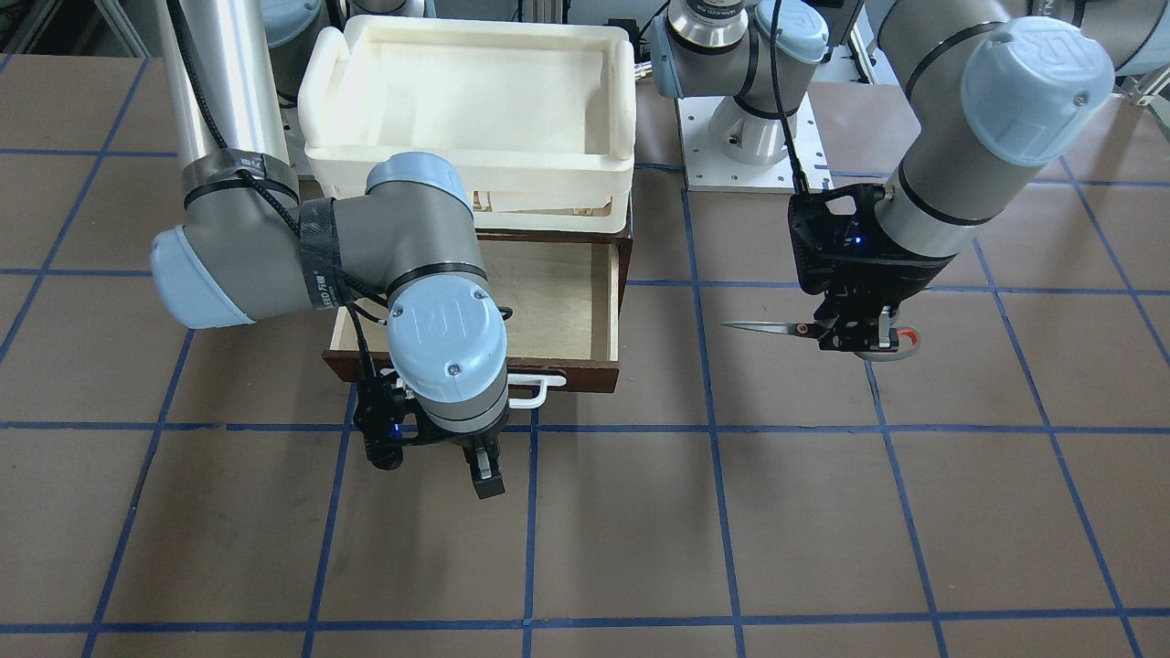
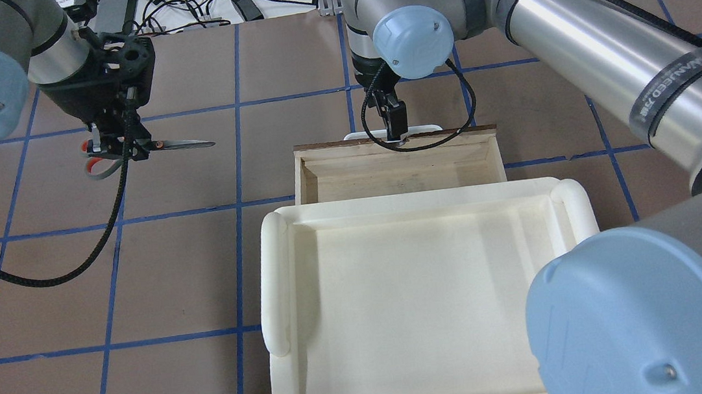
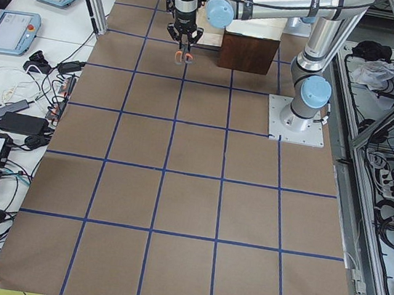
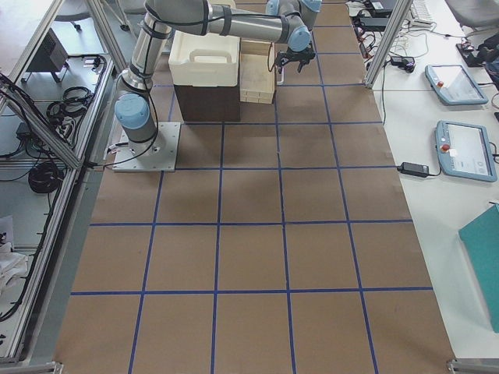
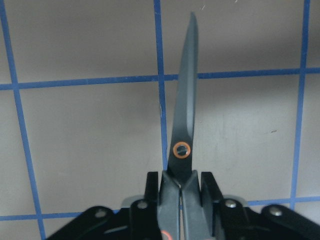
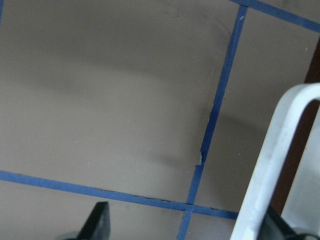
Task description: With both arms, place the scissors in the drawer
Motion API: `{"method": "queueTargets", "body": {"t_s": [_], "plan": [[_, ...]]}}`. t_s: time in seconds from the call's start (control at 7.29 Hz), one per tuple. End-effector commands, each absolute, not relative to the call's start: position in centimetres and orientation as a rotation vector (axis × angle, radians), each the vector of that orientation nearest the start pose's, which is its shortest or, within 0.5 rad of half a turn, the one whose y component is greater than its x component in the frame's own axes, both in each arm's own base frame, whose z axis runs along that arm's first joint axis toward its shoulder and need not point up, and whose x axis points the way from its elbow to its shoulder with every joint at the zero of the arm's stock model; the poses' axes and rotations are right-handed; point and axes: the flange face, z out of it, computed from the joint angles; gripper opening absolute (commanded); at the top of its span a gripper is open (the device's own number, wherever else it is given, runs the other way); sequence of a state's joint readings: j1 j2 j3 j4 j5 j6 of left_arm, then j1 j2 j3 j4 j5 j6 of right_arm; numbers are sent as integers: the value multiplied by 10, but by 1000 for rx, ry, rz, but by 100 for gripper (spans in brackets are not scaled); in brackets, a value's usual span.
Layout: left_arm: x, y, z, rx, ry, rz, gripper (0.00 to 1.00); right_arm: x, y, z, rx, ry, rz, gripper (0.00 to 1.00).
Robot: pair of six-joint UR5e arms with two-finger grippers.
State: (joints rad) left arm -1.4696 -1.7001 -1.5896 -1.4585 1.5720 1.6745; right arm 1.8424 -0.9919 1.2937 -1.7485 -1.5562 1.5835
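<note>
The scissors (image 1: 768, 326) are held level above the table, off to the side of the drawer, blades pointing toward it. My left gripper (image 1: 859, 340) is shut on them near the pivot, with the orange-lined loops behind the fingers. The left wrist view shows the closed blades (image 5: 185, 115) sticking out of the left gripper (image 5: 181, 185). The drawer (image 1: 605, 302) is pulled open and its pale interior (image 2: 401, 175) is empty. My right gripper (image 1: 480, 466) is open and hangs at the drawer's white bar handle (image 1: 539, 388). In the right wrist view the handle (image 6: 280, 165) lies beside one finger.
A cream-white foam tray (image 2: 271, 277) sits on top of the dark cabinet, above and behind the drawer. The table is brown with blue grid lines. The right arm's elbow (image 1: 402, 247) hangs over the drawer's side nearest the view's left. Tablets and cables lie beyond the table's edges.
</note>
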Motion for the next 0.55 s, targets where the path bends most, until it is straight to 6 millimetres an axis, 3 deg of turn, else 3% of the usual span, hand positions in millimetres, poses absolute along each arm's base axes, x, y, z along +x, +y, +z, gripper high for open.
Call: {"method": "queueTargets", "body": {"t_s": [0.0, 0.41], "plan": [[-84, -548, 427, -2190, -2200, -46, 0, 315, -637, 294, 1967, 2550, 126, 100], [-104, -547, 435, -2239, -2171, -40, 0, 306, -642, 297, 1956, 2552, 124, 100]]}}
